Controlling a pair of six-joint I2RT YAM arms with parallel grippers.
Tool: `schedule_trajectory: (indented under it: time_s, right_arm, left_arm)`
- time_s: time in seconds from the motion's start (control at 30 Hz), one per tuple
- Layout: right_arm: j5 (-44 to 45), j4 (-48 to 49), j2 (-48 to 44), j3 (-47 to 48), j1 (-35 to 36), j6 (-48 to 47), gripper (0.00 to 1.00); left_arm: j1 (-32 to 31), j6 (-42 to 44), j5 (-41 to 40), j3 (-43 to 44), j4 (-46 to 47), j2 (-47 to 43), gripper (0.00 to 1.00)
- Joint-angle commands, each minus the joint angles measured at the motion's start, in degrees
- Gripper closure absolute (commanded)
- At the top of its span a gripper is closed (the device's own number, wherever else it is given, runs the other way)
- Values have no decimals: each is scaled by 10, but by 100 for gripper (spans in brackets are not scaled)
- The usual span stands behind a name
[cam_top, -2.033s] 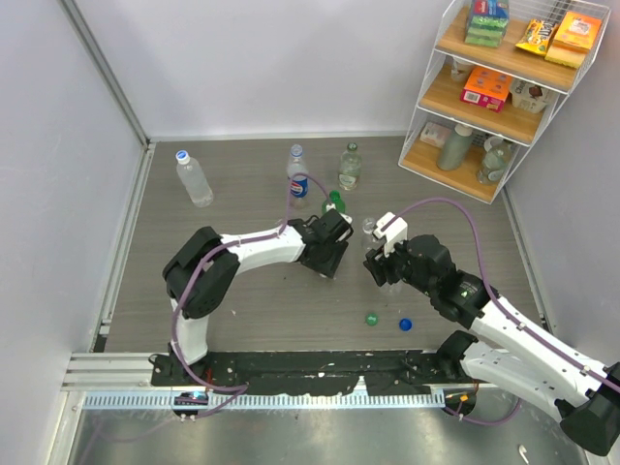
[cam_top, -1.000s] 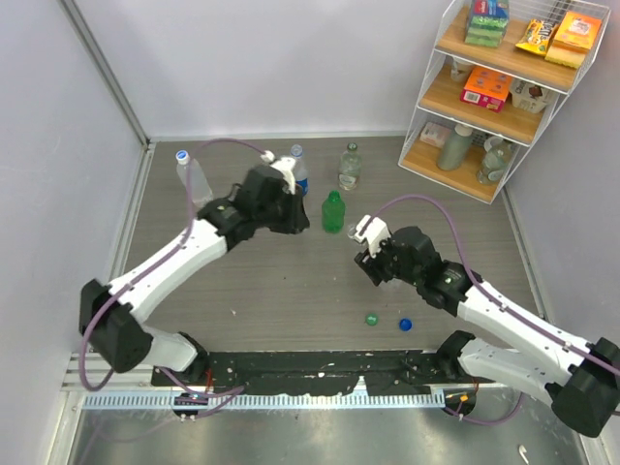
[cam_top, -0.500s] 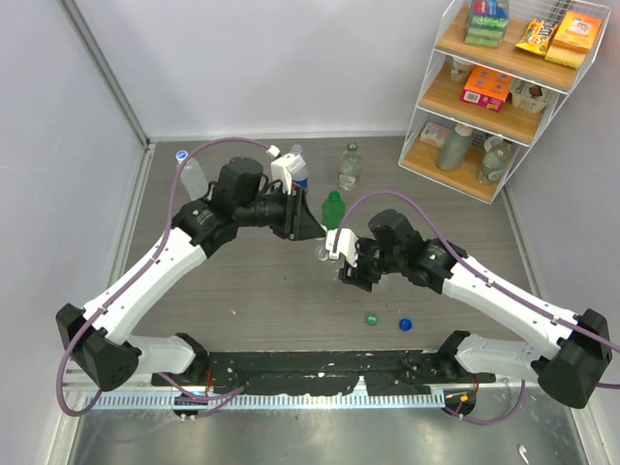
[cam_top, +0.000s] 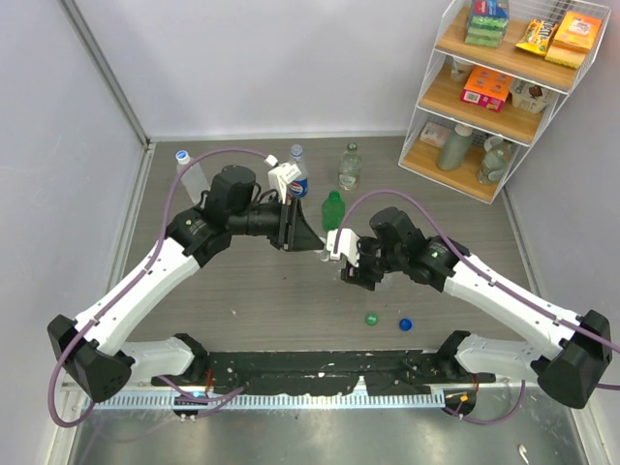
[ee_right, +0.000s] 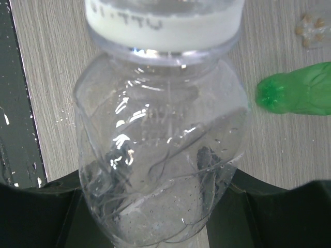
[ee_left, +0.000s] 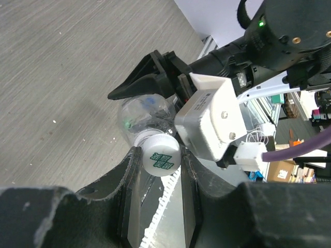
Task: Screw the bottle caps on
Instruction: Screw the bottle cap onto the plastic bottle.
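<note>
The left hand [ee_left: 159,169] is closed on the white cap [ee_left: 161,156], which sits on the neck of the clear bottle [ee_right: 158,155] that the right hand [cam_top: 353,272], facing it, grips round the body.

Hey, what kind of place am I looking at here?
Likely a robotics lab test cell dressed as a small shop: plain white partition walls, a wire shelf rack of snacks, and an aluminium mounting rail.

Looks like a robotics lab cell staged as a small shop: plain partition walls [cam_top: 271,68], wood-grain bench [cam_top: 252,291], aluminium mounting rail [cam_top: 116,368], corner wire shelf rack [cam_top: 448,97] holding snack packets [cam_top: 487,87].
</note>
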Motion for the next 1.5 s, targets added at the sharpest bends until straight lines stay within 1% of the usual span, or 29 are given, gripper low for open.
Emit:
schedule_trajectory:
  time_s: [0.0,0.27,0.37,0.43,0.53,0.67,0.77,0.93,1.07,1.23,1.33,1.47]
  right_arm:
    - [1,25,-6,37,3,11,99]
    - [21,28,19,66,3,41,99]
    - [23,23,28,74,3,47,99]
    - [18,29,29,76,3,52,99]
    - [27,41,22,71,3,60,99]
    - [34,42,7,69,3,61,99]
    - [33,55,-7,63,3,65,99]
    - [20,87,-33,45,3,70,99]
    - [26,107,-62,24,3,71,99]
    - [25,121,-70,12,3,73,99]
    - [16,128,-78,7,4,68,99]
    - [-12,177,-103,-14,3,69,99]
  left_arm:
    - [1,-19,25,-11,34,-8,72]
    - [-1,-17,11,-19,35,2,71]
    - [-8,-6,-20,-13,15,14,71]
    - [-13,6,-37,-6,-4,22,73]
    - [-14,16,-45,-9,-17,30,74]
    - [-14,24,-92,-16,-41,30,75]
    - [-14,23,-93,-27,-37,29,75]
    - [-14,20,-66,-35,-21,37,80]
    - [-11,16,-60,-55,11,31,80]
    - [-7,-23,3,-76,83,22,79]
    - [-7,-27,27,-79,96,21,79]
    - [-5,-35,90,-95,131,24,77]
